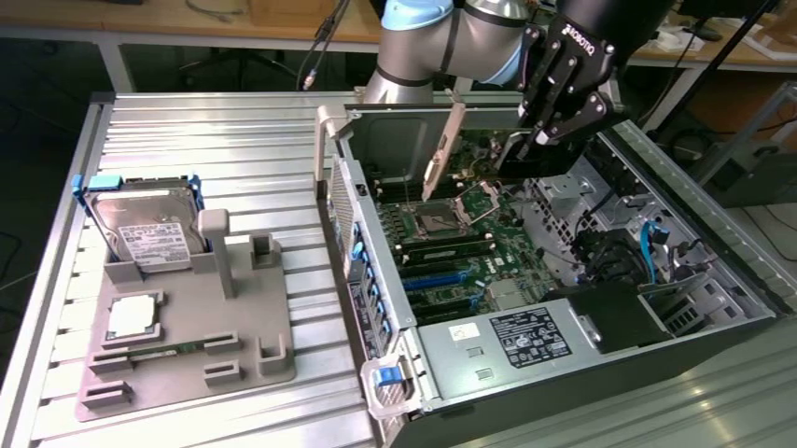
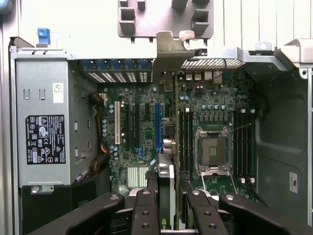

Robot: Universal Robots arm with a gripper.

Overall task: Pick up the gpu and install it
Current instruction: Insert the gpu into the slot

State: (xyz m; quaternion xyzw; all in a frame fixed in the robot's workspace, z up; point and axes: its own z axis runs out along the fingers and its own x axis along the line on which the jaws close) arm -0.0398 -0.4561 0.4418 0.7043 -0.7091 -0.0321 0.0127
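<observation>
Gpu (image 1: 442, 149) clamped edge-on between gripper (image 2: 167, 196) fingers, hanging above motherboard (image 1: 454, 252) inside open computer case (image 1: 697, 280). Memory slots and bare CPU socket (image 2: 212, 149) just beside it; power supply (image 1: 524, 338) well apart. Hard drive (image 1: 147, 229) sits on grey fixture outside.

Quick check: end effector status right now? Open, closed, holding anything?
End effector: closed on the gpu, holding it edge-on above the motherboard inside the open computer case.
</observation>
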